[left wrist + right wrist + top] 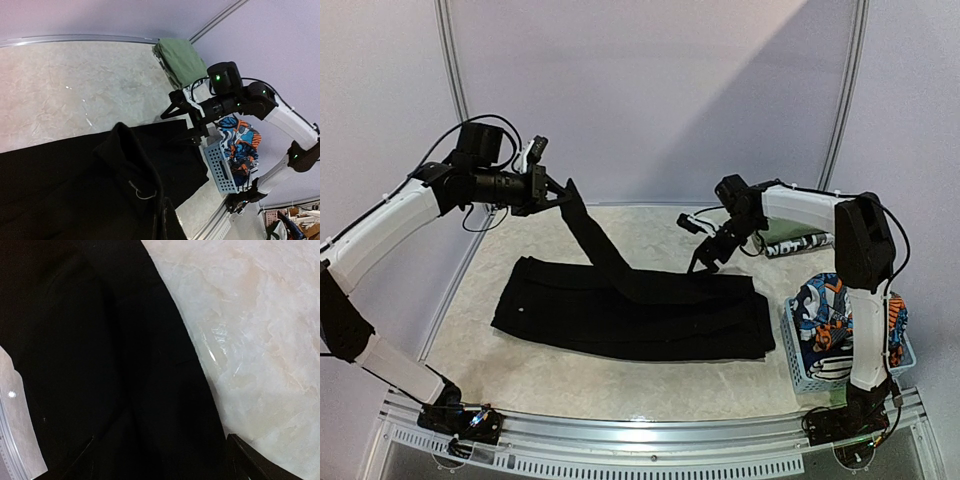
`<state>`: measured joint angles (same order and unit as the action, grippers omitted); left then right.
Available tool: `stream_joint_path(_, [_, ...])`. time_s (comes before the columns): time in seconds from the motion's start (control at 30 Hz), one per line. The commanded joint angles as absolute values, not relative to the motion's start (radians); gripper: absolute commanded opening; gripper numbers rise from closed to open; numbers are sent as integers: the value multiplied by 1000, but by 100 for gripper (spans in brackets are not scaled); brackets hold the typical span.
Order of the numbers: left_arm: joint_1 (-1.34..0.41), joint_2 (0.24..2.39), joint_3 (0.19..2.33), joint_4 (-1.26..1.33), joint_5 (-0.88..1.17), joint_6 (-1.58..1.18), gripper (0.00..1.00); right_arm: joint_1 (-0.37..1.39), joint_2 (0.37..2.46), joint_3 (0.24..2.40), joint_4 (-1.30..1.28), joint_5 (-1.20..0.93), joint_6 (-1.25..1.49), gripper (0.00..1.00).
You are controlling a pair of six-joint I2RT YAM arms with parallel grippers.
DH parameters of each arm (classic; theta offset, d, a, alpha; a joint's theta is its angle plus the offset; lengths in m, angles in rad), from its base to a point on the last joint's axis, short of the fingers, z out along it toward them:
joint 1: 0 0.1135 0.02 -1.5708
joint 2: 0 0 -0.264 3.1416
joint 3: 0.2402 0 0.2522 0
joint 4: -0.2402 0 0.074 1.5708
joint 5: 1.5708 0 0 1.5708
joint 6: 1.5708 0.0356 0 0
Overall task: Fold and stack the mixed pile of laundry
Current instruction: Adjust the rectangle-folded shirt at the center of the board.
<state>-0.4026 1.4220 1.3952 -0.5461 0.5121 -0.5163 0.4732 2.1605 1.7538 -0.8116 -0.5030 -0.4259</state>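
Observation:
A large plain black garment (630,312) lies spread flat across the middle of the table. My left gripper (558,195) is shut on cloth from near the middle of its far edge and holds it lifted, so a strip of cloth slopes up from the table. In the left wrist view the cloth (75,190) bunches at the gripper (165,217). My right gripper (705,258) is open, low over the garment's far right edge. In the right wrist view black cloth (100,340) lies between its spread fingers (250,462). The orange-blue-white cartoon-print garment (823,308) sits in the basket.
The pale blue lattice basket (805,365) stands at the table's right front, also in the left wrist view (220,167). A folded olive-green cloth (181,60) lies at the back right behind the right arm. Bare marbled tabletop (650,225) shows beyond the garment.

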Motion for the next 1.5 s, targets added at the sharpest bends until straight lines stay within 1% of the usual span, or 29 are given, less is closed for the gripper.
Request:
stream_joint_path(0.0, [-402, 1436, 1371, -638, 463, -424, 0, 468, 2122, 1703, -856, -533, -462, 86])
stream_joint_path(0.2, [-398, 1480, 1354, -611, 461, -430, 0, 475, 2059, 1601, -883, -594, -537, 87])
stream_joint_path(0.33, [-398, 1498, 1360, -543, 476, -490, 0, 517, 1977, 1521, -846, -598, -611, 89])
stream_joint_path(0.37, [-397, 1502, 1362, -527, 481, -504, 0, 523, 1967, 1508, -833, -597, -621, 96])
stream_joint_path(0.4, [-396, 1506, 1365, -506, 486, -519, 0, 539, 1954, 1491, -818, -589, -631, 98])
stream_joint_path(0.47, [-396, 1516, 1374, -482, 490, -542, 0, 569, 1944, 1477, -779, -532, -646, 99])
stream_joint_path(0.6, [-394, 1529, 1394, -427, 493, -583, 0, 613, 1973, 1508, -707, -391, -622, 99])
stream_joint_path(0.7, [-387, 1546, 1420, -398, 482, -605, 0, 620, 2007, 1558, -689, -336, -596, 99])
stream_joint_path(0.8, [-379, 1569, 1447, -365, 476, -631, 0, 628, 2041, 1610, -736, -338, -618, 99])
stream_joint_path(1.0, [-370, 1632, 1523, -311, 501, -678, 0, 651, 2057, 1614, -778, -313, -671, 99])
stream_joint_path(1.17, [-365, 1689, 1609, -317, 518, -688, 0, 652, 2048, 1595, -788, -357, -708, 99])
stream_joint_path(1.37, [-361, 1752, 1681, -314, 542, -705, 0, 652, 1999, 1577, -809, -467, -765, 99])
stream_joint_path(1.47, [-360, 1759, 1700, -255, 566, -741, 0, 651, 2005, 1592, -790, -421, -748, 99])
